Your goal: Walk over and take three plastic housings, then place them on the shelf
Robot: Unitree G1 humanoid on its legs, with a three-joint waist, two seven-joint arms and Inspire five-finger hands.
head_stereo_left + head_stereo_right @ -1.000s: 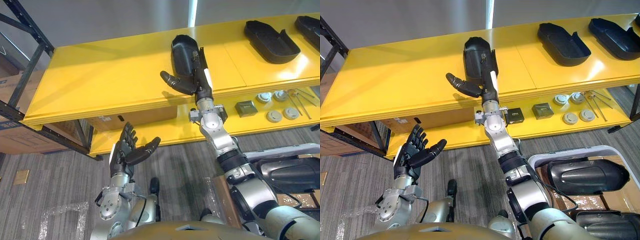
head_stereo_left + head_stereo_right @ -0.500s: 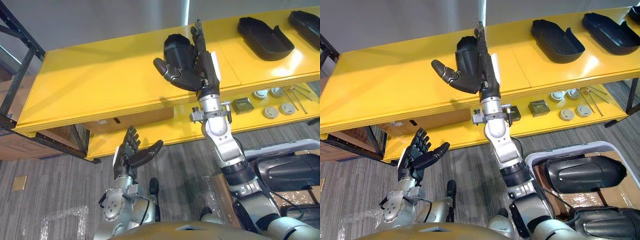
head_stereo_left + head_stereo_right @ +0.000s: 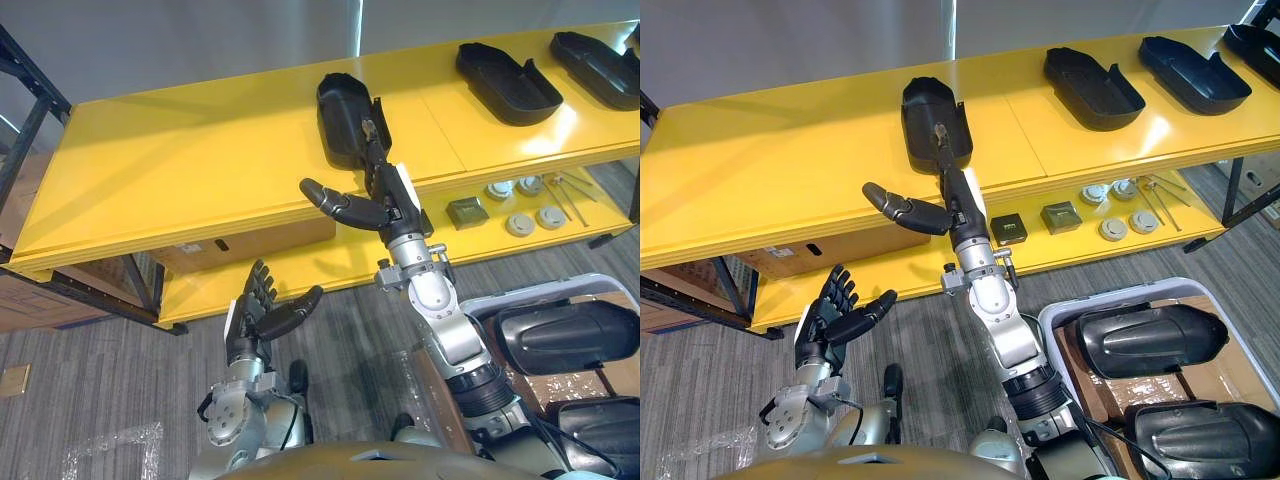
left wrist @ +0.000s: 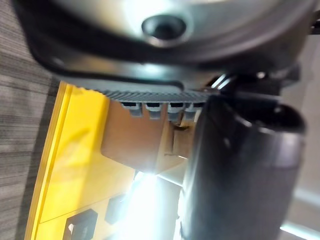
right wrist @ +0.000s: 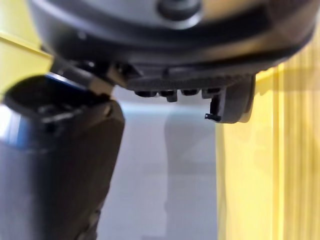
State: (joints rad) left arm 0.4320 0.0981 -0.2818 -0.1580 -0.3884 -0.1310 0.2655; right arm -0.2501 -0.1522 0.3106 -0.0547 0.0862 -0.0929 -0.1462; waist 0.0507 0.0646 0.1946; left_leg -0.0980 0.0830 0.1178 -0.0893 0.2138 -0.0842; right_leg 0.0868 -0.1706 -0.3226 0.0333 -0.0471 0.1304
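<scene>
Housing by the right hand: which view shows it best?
Left eye view: housing lies on the top shelf, right hand covering just its edge. Right eye view: fingers cross its middle. Right wrist view: a dark edge, unclear.

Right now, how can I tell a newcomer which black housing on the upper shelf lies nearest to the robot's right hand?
Find the long yellow upper shelf, where black housings lie in a row. The one meant is the leftmost housing, just beyond the outstretched right hand. It lies alone near the shelf's middle, while the other housings lie together farther right.
</scene>
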